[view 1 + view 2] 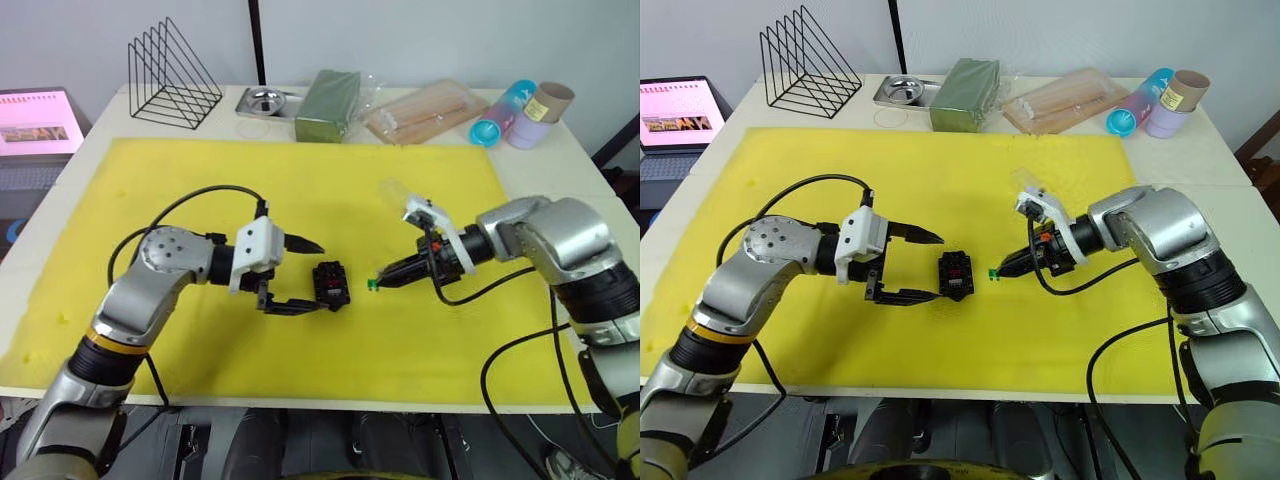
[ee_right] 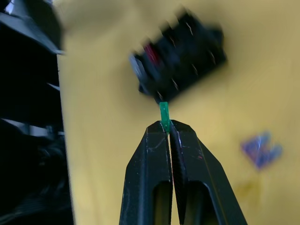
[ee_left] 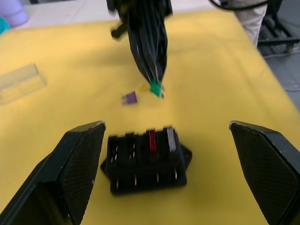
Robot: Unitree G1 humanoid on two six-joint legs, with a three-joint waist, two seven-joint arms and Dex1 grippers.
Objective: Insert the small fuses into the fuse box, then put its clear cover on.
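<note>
The black fuse box (image 1: 331,284) lies on the yellow mat (image 1: 300,180). A red fuse (image 3: 151,140) and a grey fuse (image 3: 171,139) sit side by side in its slots. My left gripper (image 1: 318,275) is open, one finger on each side of the box and not touching it. My right gripper (image 1: 382,282) is shut on the green fuse (image 2: 164,112), holding it just to the right of the box. The purple fuse (image 3: 130,98) lies loose on the mat near the right gripper. The clear cover (image 3: 21,83) lies on the mat further back.
Along the table's back edge stand a black wire rack (image 1: 172,70), a metal tray (image 1: 265,102), a green packet (image 1: 328,103), a clear bag of sticks (image 1: 425,112) and coloured cups (image 1: 510,112). A laptop (image 1: 35,120) sits at far left.
</note>
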